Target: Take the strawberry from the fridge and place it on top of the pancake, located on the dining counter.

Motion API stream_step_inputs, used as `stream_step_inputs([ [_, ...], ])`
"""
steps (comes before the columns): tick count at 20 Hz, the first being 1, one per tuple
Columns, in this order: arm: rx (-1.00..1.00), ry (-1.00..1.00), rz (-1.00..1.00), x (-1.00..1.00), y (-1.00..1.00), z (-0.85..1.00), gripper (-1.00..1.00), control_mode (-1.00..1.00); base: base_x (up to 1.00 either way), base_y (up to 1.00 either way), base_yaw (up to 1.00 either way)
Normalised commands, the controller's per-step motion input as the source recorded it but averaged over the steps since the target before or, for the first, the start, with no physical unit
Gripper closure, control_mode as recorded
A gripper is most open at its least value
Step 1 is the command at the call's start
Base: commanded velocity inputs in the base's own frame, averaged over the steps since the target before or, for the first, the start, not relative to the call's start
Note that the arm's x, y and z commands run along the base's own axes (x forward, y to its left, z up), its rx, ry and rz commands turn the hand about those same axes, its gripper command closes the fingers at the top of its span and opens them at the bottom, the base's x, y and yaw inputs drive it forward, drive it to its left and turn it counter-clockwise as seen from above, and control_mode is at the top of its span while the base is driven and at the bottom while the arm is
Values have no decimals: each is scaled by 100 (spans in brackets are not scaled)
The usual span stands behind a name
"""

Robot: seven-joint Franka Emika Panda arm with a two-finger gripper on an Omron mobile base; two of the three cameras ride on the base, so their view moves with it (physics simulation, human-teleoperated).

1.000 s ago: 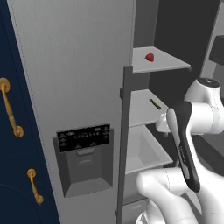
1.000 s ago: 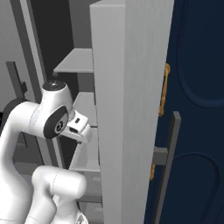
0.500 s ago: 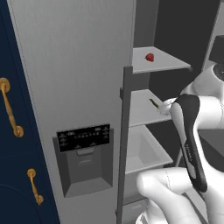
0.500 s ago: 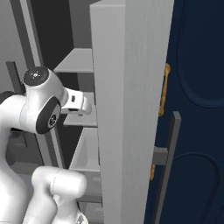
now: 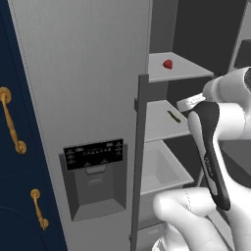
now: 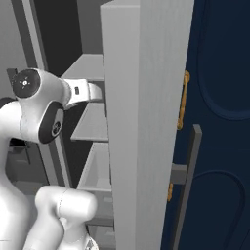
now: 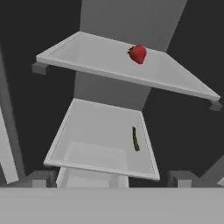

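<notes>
Nearest the base, the white arm (image 5: 211, 147) is seen raised in front of the open fridge (image 5: 83, 98), the hand aimed into the shelf bay. The fingers are not clearly made out in the pictures; the jaws are taken to be spread wide, and nothing is held.

Just past the hand, the open door (image 6: 141, 122) is seen edge-on, close beside the wrist. A scrape against that edge is judged likely if the arm is swung sideways while reaching.

Lower in the bay, a pale shelf (image 7: 100, 140) is seen carrying a thin dark green stick (image 7: 135, 138) near its right side. It could be taken for the target if the reach is made too low.

Further in and higher, the strawberry (image 7: 138, 54) is found on the upper shelf (image 7: 109, 61), toward the back and right of centre, well apart from the hand. The fruit is tiny and round, so it is judged easily knocked by a fingertip and rolled to the back wall or off the shelf edge. The shelf lip could also be struck if the approach is made from below.
</notes>
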Motion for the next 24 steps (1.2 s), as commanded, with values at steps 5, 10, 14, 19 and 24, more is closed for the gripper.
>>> stream_step_inputs([
  [5, 7, 7, 0, 76, -4, 62, -100, -100, 0, 0, 0],
  [10, 12, 13, 0, 95, 0, 38, -100, -100, 0, 0, 0],
  [14, 1, 18, -2, 100, -5, 0, -100, -100, 0, 0, 0],
  [19, 6, 5, -1, 100, -9, 0, -100, -100, 0, 0, 0],
  [24, 0, 0, 0, 89, -8, -9, -100, -100, 0, 0, 0],
])
